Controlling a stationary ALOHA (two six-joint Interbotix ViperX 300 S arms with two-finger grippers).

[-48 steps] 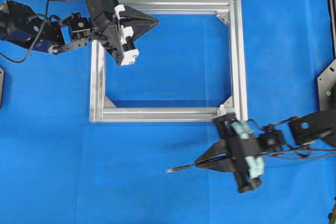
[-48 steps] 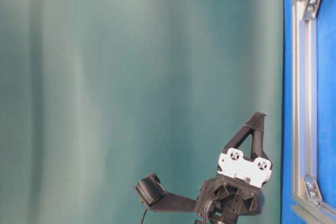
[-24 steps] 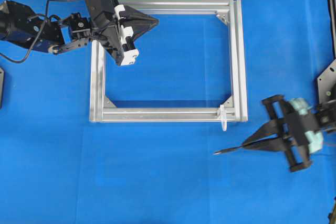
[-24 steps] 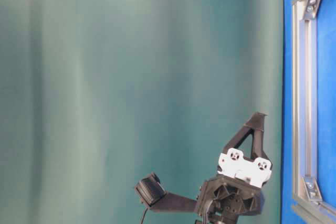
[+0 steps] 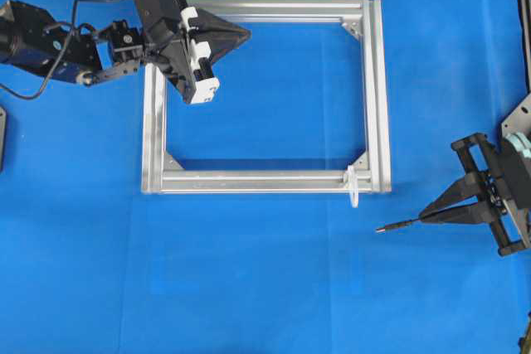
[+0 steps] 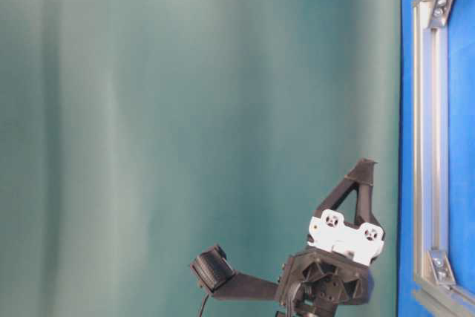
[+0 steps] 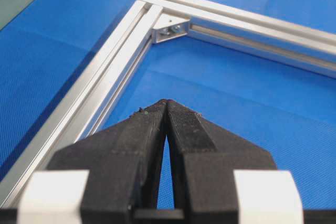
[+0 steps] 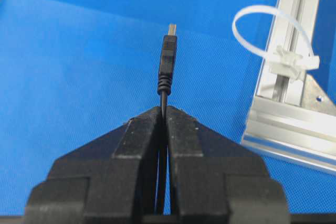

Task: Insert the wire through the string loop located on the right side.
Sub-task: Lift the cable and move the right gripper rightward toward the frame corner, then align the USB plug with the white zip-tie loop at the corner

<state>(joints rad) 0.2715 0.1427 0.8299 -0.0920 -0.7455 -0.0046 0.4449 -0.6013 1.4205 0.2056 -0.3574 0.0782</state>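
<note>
My right gripper (image 5: 431, 215) is pinched fully shut on the wire (image 8: 167, 69), gripping the thin black cable just behind the moulded plug, so only a short stub sticks out past my fingertips. My left gripper (image 7: 167, 103) is closed on nothing, hovering over the aluminium frame (image 5: 261, 181) near its corner at about 11 o'clock in the overhead view.

I judge the wire to be light and limp along its length, but the plug and its ribbed strain relief look stiff. Holding close behind the plug seems the right place: the exposed end should stay straight instead of drooping, and a narrow cable clamped between flat pads may twist, so a short overhang helps. The string loop (image 8: 268, 30) looks like a thin, springy whitish band; I expect it to flex away if bumped rather than resist, so a glancing touch could push it aside.

In the overhead view the wire's long axis runs nearly level, tilted slightly, with the metallic tip (image 5: 380, 229) pointing toward 9 o'clock, away from my wrist. The plug sits off the frame's outside, toward 6 o'clock from its lower right corner, apart from it. The string loop (image 5: 353, 189) stands at that corner, at about 10 o'clock from the tip. In my right wrist view the plug points to 12 o'clock and the loop is at 1 o'clock, opening roughly broadside to me.
</note>
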